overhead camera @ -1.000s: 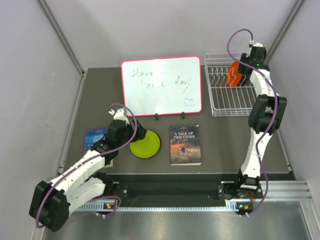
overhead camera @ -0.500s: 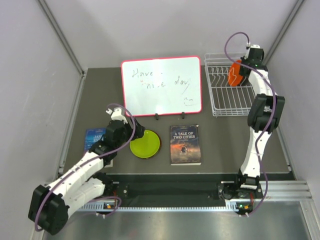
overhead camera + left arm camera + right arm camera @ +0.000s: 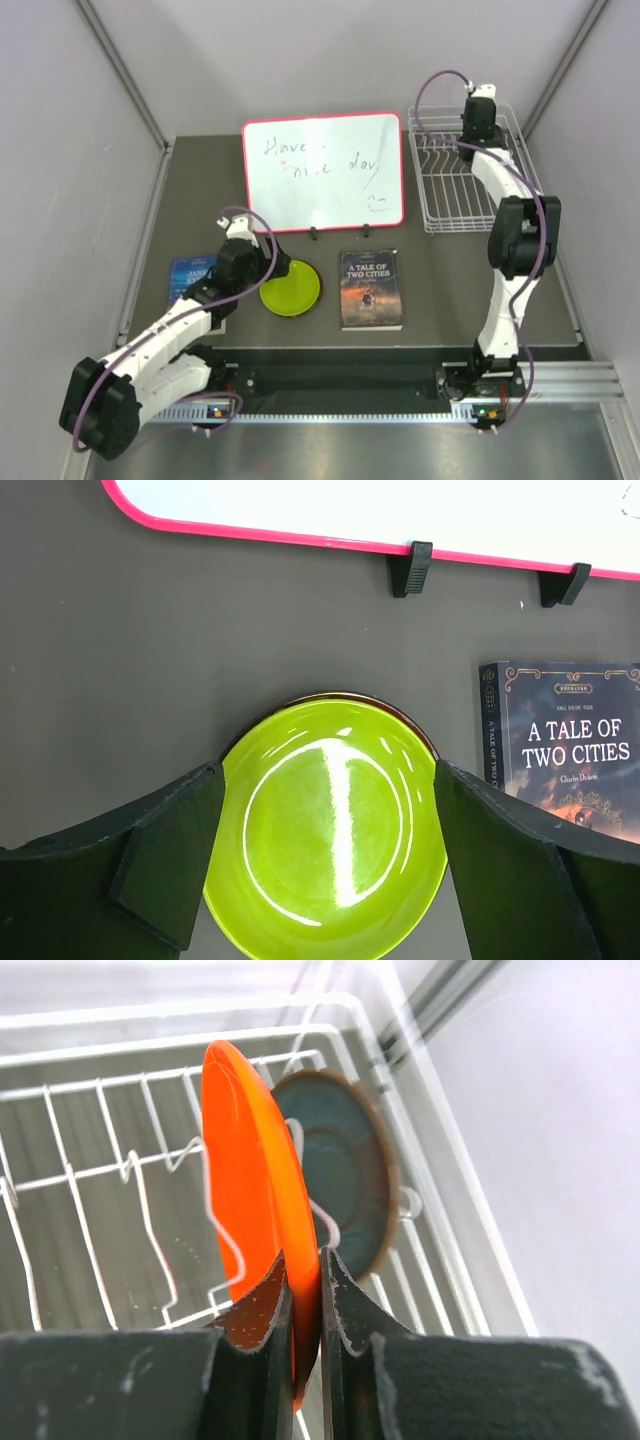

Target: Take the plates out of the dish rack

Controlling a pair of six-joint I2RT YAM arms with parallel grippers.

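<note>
Right wrist view: right gripper clenched on the orange plate at its rim.
The teal plate stands beyond the jaws, in the dish rack; left gripper released, lime green plate on the table below its jaws.

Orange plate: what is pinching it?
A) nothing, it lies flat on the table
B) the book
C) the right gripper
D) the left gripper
C: in the right wrist view, the right gripper has both fingers squeezed on the orange plate at its edge.
</note>
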